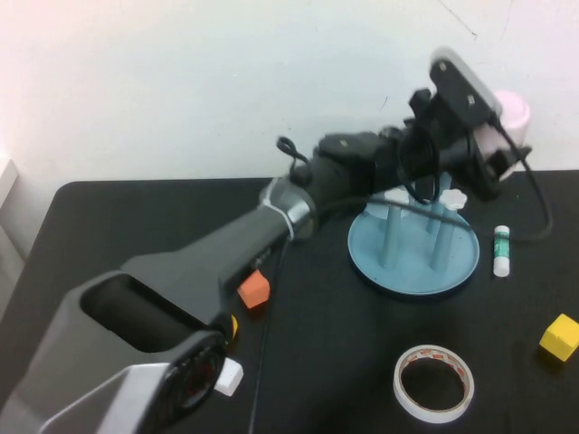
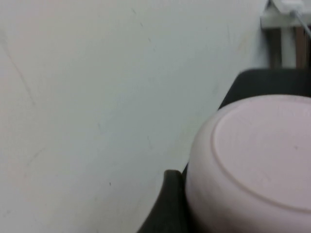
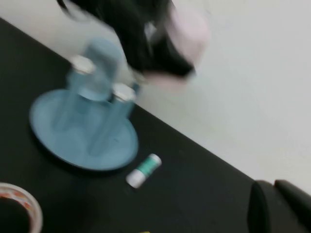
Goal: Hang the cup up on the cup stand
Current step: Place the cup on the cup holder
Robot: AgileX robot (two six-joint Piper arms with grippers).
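Observation:
The pale pink cup (image 1: 512, 112) is held bottom-up in my left gripper (image 1: 496, 149), raised above and just behind the right side of the cup stand (image 1: 413, 256). The stand is a light blue round tray with upright pegs topped by white caps. In the left wrist view the cup's base (image 2: 262, 160) fills the lower right, with one dark finger (image 2: 170, 206) against its side. The right wrist view shows the stand (image 3: 82, 131), the pink cup (image 3: 187, 39) above it, and my right gripper (image 3: 273, 206) low with its fingers close together, away from both.
A glue stick (image 1: 502, 250) lies right of the stand. A yellow cube (image 1: 559, 336) and a tape roll (image 1: 434, 383) sit nearer the front. An orange cube (image 1: 254, 289) and a white cube (image 1: 228, 376) lie under my left arm. A light blue cup-like shape (image 3: 102, 63) sits over the pegs.

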